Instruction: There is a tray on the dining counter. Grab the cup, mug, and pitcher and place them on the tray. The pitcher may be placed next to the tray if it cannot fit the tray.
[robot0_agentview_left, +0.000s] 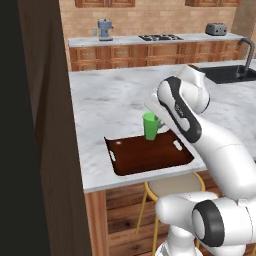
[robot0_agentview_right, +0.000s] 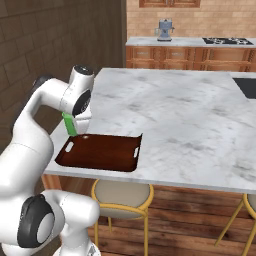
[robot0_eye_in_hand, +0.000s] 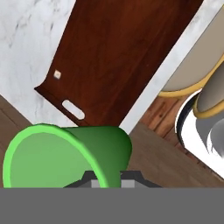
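My gripper (robot0_eye_in_hand: 111, 181) is shut on the bright green handleless cup (robot0_eye_in_hand: 74, 153), whose open rim points left in the hand view. The cup (robot0_agentview_left: 149, 126) hangs at the far edge of the dark brown tray (robot0_agentview_left: 150, 157), in plain view beside my hand. In the right base view the cup (robot0_agentview_right: 69, 125) peeks out below my hand at the tray's (robot0_agentview_right: 100, 152) far left corner. The tray (robot0_eye_in_hand: 122, 57) holds nothing and lies near the front edge of the marble dining counter (robot0_agentview_left: 110, 100). The mug and the pitcher are out of view.
A yellow-legged stool (robot0_agentview_left: 175, 185) stands under the counter edge below the tray. A black sink with faucet (robot0_agentview_left: 227, 74) sits at the counter's right. A coffee machine (robot0_agentview_left: 105, 30) and a toaster (robot0_agentview_left: 216, 29) stand on the back counter. A dark wall (robot0_agentview_left: 30, 125) rises at the left.
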